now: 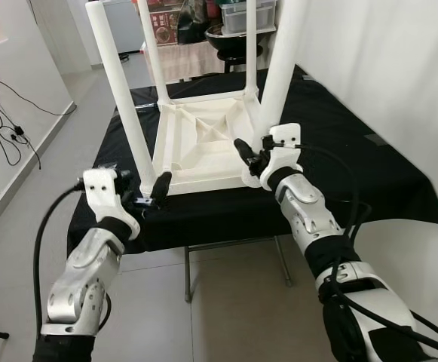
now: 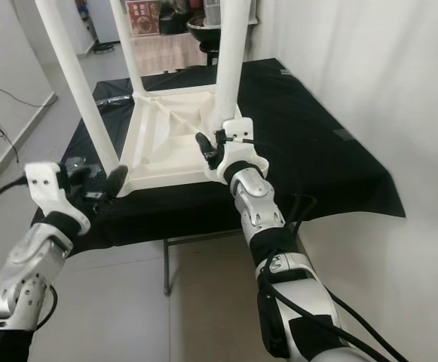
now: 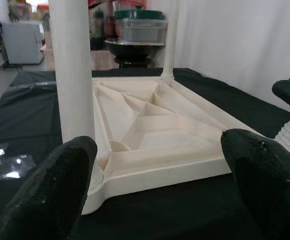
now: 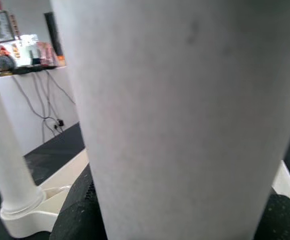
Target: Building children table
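Observation:
A white children's table lies upside down on a black-covered table, its legs pointing up. My right gripper is shut on the base of the near right leg. In the right wrist view that leg stands between the black fingers. My left gripper is open, just in front of the near left corner, below the near left leg. Through the left wrist view, its fingers spread wide before the tabletop's ribbed underside, touching nothing.
The black cloth's front edge runs just under both grippers, with tiled floor and folding legs below. A white wall stands close on the right. Cables hang down the wall at left. A clear plastic wrapper lies on the cloth.

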Robot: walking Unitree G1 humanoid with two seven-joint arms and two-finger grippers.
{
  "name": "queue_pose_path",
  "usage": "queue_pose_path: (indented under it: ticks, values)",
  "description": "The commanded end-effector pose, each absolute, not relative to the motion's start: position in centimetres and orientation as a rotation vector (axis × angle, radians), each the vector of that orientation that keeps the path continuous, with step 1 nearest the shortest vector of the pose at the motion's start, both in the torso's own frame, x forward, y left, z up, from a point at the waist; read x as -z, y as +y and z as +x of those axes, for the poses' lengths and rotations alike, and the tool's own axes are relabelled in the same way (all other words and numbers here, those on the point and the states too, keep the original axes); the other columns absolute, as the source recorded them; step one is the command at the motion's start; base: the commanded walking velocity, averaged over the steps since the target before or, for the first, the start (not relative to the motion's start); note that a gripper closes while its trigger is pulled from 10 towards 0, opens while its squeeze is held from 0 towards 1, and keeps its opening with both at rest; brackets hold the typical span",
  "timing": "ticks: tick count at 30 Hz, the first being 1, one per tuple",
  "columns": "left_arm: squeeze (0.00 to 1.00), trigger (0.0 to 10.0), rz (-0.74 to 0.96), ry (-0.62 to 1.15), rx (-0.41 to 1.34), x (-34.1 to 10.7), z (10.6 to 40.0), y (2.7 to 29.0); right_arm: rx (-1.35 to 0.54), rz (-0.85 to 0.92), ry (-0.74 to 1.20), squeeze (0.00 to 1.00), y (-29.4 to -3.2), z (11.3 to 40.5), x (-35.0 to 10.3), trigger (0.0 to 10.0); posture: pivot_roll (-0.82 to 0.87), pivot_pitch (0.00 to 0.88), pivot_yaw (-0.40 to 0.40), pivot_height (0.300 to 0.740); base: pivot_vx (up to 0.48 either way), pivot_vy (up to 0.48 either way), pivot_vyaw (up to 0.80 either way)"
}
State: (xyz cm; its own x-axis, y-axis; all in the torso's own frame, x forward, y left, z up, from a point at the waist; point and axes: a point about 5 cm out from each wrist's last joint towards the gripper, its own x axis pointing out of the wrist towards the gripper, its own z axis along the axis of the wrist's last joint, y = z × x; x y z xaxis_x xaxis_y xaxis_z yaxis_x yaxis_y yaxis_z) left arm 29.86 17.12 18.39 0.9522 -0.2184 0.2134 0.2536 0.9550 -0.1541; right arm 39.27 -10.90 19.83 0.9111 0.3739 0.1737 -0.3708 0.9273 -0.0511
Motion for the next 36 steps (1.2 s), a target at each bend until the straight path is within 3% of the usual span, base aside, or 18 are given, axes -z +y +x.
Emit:
queue_pose_path:
  ticks: [1,15,24,33,36]
  values:
    - [0.00,10.0,-0.112,-0.174,0.228,-17.5,29.8,17.6,-0.423,-0.064,-0.178,0.00,-10.2,38.9,-18.8,10.0,-0.06,0.000,0.041,0.740,0.000,0.000,0.00]
    - [0.00,10.0,-0.081,-0.167,0.244,-16.5,29.7,17.5,-0.424,0.012,-0.143,0.00,-11.6,38.4,-17.1,10.0,-0.07,0.000,0.048,0.740,0.000,0.000,0.00]
    - [0.00,10.0,-0.049,-0.148,0.289,-15.5,27.7,16.6,-0.457,0.027,-0.155,0.00,-12.2,37.2,-16.0,10.0,-0.04,0.000,0.051,0.740,0.000,0.000,0.00]
    - [0.00,10.0,-0.046,-0.156,0.275,-15.3,28.2,16.8,-0.469,0.033,-0.139,0.00,-12.0,37.3,-15.8,10.0,-0.05,0.000,0.056,0.740,0.000,0.000,0.00]
    - [0.00,10.0,-0.037,-0.158,0.281,-15.3,28.1,16.7,-0.474,0.026,-0.152,0.00,-12.0,37.0,-15.9,10.0,-0.05,0.000,0.055,0.740,0.000,-0.477,0.00]
